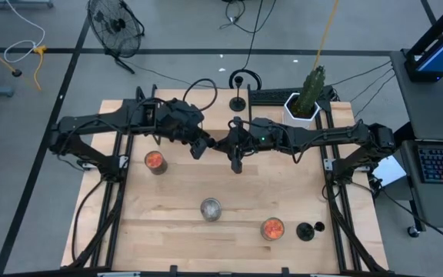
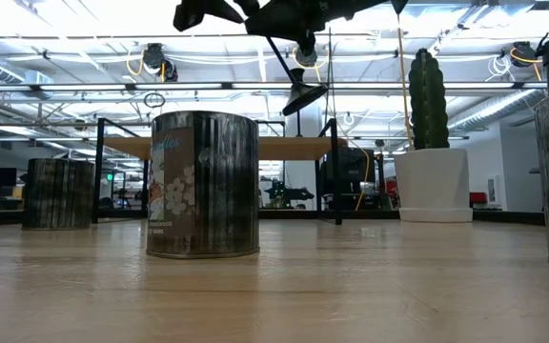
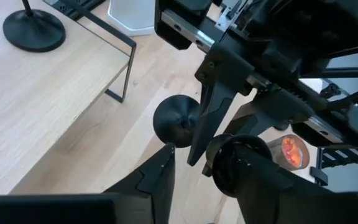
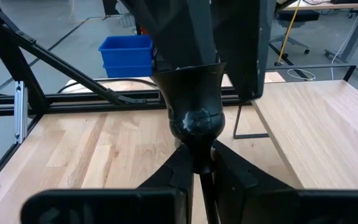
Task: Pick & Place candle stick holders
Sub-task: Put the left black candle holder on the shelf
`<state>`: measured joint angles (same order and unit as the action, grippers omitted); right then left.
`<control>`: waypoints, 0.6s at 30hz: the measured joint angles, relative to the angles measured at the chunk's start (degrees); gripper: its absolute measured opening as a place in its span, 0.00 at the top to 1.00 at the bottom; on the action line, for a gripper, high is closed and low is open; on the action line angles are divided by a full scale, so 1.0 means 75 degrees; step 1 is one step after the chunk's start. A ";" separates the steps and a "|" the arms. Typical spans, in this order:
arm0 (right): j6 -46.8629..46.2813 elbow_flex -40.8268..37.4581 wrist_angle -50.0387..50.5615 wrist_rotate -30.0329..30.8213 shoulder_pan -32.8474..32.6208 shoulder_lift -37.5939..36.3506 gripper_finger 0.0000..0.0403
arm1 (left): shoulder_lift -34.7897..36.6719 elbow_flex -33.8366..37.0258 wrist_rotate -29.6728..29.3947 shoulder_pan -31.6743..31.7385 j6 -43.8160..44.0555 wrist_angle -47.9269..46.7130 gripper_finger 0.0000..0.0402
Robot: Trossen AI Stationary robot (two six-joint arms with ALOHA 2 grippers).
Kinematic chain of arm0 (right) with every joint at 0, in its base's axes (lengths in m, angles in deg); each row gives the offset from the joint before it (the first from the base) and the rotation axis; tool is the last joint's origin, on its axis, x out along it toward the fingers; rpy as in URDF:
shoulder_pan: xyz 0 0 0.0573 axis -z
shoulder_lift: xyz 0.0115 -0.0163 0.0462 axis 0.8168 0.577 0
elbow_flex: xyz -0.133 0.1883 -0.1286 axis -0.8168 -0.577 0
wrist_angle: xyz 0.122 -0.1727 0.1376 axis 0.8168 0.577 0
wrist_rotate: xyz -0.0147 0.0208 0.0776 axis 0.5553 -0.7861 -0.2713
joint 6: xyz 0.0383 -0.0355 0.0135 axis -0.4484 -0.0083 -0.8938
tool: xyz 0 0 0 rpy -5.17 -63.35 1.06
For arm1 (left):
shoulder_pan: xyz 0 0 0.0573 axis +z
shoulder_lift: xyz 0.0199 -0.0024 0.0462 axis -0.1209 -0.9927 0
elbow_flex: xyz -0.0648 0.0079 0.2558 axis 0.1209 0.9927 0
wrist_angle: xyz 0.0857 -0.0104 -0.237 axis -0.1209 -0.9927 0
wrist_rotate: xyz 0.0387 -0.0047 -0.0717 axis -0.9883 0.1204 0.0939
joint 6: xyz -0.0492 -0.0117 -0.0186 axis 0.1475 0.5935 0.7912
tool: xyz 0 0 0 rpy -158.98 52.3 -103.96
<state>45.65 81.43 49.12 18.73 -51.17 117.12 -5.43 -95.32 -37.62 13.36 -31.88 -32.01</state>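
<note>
Nearest the front edge of the tabletop [image 1: 168, 254] we see a silver can [image 1: 211, 208], an orange-filled jar [image 1: 272, 228], and one candle stick holder [image 1: 306, 229] at the front right, well apart from both arms.

Above the middle of the tabletop the two arms meet around the lifted candle stick holder [image 2: 303, 95], which hangs in the air, clear of the wood. Its long axis is tilted, stem slanting up toward the arms and disc base lowest.

The right end effector [image 4: 197, 158] has its fingers pressed together on the thin stem just below the flared part. The left end effector [image 3: 194, 152] sits by the flared part, fingers spread and apart from the holder, so we judge that the right arm alone carries it. Any coming placement turns on that arm: the tilted stem would need to come upright over bare wood.

Farthest back, the rear candle stick holder [image 1: 238, 102] stands upright beside the potted cactus [image 1: 311, 91].
</note>
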 joint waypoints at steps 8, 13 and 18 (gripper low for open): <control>0.0000 0.0000 0.0009 0.0012 0.0000 0.0000 0.93 | 0.0382 0.0003 0.0035 0.0054 0.0037 -0.0188 0.52; -0.0055 -0.0009 -0.0110 0.0031 0.0000 -0.0099 0.93 | 0.0951 0.0003 0.0033 0.0096 0.0051 -0.0376 0.50; 0.0047 -0.0007 -0.0782 0.0107 0.0074 -0.0381 0.93 | 0.1569 0.0000 -0.0036 0.0093 -0.0165 -0.0611 0.50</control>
<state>46.01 81.38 43.26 19.54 -50.61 114.26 6.35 -95.32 -37.89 14.06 -33.12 -36.60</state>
